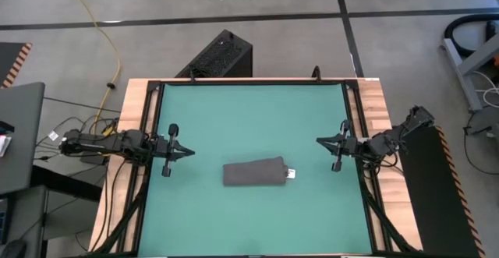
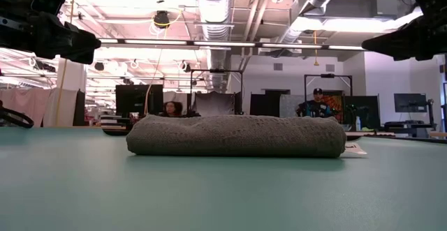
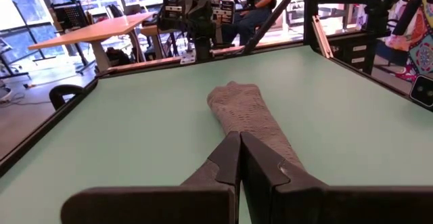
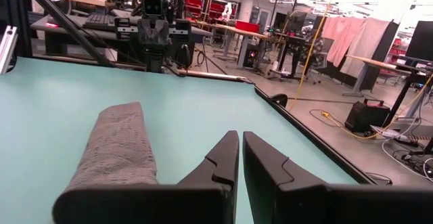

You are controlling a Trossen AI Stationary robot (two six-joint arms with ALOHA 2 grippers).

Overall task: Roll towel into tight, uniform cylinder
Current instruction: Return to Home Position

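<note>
The dark grey towel [image 1: 254, 172] lies rolled into a short cylinder on the green mat [image 1: 249, 110], a little toward the near edge, its long side on the mat. Its small white tag [image 1: 289, 174] sticks out at the right end. It also shows in the low view [image 2: 236, 135], the left wrist view [image 3: 249, 119] and the right wrist view [image 4: 119, 146]. My left gripper [image 1: 191, 153] hovers shut at the mat's left edge, clear of the towel. My right gripper [image 1: 318, 140] hovers slightly open at the mat's right edge, also clear of it.
A black box [image 1: 221, 55] stands on the floor beyond the table's far edge. A black frame rail [image 1: 249, 83] borders the mat. A yellow cable [image 1: 109, 47] lies on the floor at far left. People sit at desks in the room behind.
</note>
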